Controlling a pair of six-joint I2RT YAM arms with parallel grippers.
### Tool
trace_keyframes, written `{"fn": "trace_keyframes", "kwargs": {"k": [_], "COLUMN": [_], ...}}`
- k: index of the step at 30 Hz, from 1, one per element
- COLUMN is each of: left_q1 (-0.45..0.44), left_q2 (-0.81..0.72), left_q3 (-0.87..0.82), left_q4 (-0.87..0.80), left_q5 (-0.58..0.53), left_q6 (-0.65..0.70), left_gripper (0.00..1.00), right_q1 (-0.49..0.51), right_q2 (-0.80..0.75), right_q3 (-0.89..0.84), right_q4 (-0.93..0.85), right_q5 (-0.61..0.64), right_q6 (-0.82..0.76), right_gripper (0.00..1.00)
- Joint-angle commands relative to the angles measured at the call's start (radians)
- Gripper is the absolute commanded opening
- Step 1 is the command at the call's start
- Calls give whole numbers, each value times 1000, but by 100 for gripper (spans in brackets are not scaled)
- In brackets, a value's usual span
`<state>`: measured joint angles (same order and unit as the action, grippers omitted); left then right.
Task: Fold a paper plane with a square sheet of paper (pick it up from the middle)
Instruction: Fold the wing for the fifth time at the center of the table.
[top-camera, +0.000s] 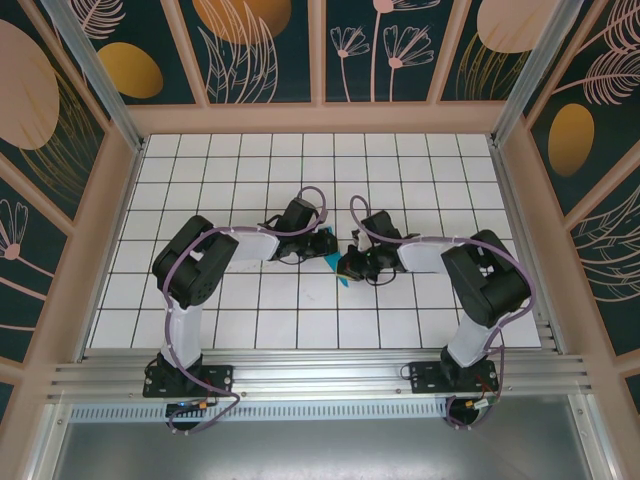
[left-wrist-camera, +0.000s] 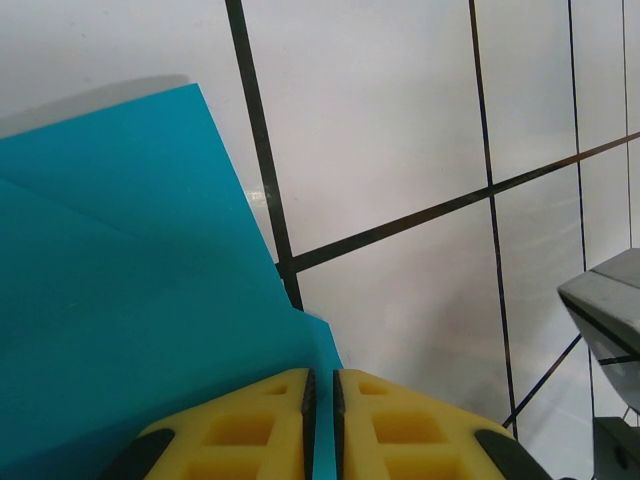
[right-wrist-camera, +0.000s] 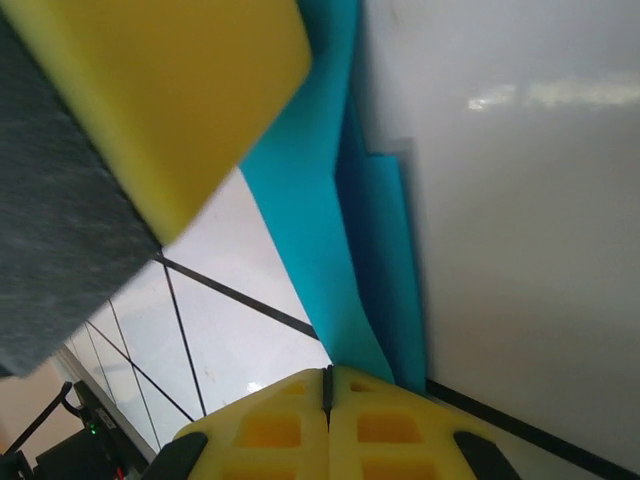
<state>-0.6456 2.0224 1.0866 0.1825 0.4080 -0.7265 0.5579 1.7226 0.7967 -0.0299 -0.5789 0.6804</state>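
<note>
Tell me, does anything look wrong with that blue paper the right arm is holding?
Nothing looks damaged. The teal paper is pinched by the right gripper. Its folded layers don't line up exactly, leaving stepped edges, but no tears show.

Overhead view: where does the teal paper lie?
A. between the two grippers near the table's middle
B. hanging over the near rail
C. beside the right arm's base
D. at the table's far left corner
A: a sliver of the teal paper shows on the white grid table right where the left gripper and the right gripper meet.
</note>
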Motion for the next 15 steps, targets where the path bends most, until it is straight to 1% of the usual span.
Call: {"fn": "trace_keyframes", "kwargs": {"k": [1, 4, 10, 15], "left_q1": [4, 3, 3, 4], "left_q2": [71, 70, 70, 67], "left_q3": [-25, -25, -25, -30], "left_q4": [-101, -100, -100, -109], "left_q5": [-86, -86, -89, -119], "left_q6": [22, 21, 21, 20], "left_gripper": [17, 17, 17, 15], "right_q1": [7, 7, 2, -4], "right_q2": [4, 40, 94, 71], "right_q3": [51, 35, -48, -151], "right_q4": [-49, 10, 31, 60], "right_q5": [-42, -91, -64, -79], "right_q6": [-27, -11, -9, -11], "right_gripper": [0, 0, 0, 0]}}
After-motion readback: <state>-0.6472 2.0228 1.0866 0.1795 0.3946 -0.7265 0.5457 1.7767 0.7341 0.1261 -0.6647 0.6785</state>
